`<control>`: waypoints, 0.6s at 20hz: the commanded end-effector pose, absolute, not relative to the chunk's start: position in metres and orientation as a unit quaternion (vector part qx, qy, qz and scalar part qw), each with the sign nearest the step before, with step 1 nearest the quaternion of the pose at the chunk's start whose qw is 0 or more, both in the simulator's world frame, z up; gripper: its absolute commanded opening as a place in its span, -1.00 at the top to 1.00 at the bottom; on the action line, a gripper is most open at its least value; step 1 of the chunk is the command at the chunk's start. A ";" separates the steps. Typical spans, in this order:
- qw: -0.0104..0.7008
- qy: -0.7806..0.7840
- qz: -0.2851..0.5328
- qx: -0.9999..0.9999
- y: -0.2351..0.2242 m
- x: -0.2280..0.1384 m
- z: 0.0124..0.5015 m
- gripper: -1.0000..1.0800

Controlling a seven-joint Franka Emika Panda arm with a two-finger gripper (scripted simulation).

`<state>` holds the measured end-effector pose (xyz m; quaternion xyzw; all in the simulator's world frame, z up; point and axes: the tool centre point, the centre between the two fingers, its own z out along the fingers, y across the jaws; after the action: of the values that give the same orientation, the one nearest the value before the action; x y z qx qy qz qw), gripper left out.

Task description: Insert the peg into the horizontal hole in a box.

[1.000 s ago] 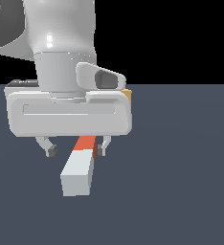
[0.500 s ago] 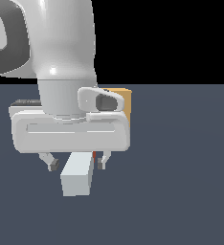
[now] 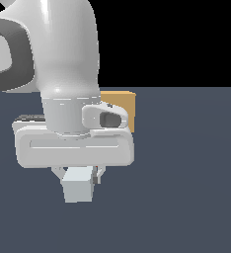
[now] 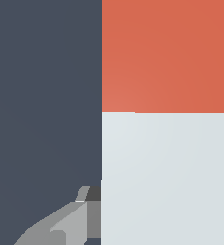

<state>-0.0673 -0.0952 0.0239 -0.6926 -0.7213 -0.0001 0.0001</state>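
The peg [image 3: 78, 185] lies on the dark floor with its pale end toward the exterior camera. Its orange-red end is hidden behind the hand there. The wrist view shows both the pale part [image 4: 166, 177] and the orange-red part from very close. My gripper [image 3: 78, 174] is down over the peg, one finger at each side, pressed against it. One finger [image 4: 71, 220] shows beside the peg in the wrist view. The tan box [image 3: 122, 111] stands behind the hand, mostly covered. Its hole is hidden.
The dark grey floor [image 3: 186, 188] stretches around the peg and box. The white arm and hand [image 3: 73, 143] block much of the exterior view's left and centre.
The hand has come down over the peg, hiding its orange-red end in the exterior view. The fingers have drawn in against the peg's sides.
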 end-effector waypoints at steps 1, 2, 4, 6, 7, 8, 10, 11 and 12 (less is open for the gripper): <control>0.000 -0.721 0.000 -0.693 -0.095 -0.067 0.023 1.00; 0.000 -0.721 0.000 -0.693 -0.095 -0.067 0.023 1.00; 0.000 -0.721 0.000 -0.693 -0.095 -0.067 0.023 1.00; 0.000 -0.721 0.000 -0.693 -0.095 -0.067 0.023 1.00; 0.000 -0.721 0.000 -0.693 -0.095 -0.067 0.023 1.00; 0.000 -0.721 0.000 -0.692 -0.095 -0.067 0.024 1.00; 0.000 -0.722 0.000 -0.692 -0.093 -0.066 0.024 1.00; 0.000 -0.722 0.000 -0.692 -0.092 -0.066 0.025 1.00; 0.000 -0.722 0.000 -0.692 -0.089 -0.064 0.026 1.00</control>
<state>-0.0666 -0.0931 0.0240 -0.6931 -0.7209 0.0007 0.0005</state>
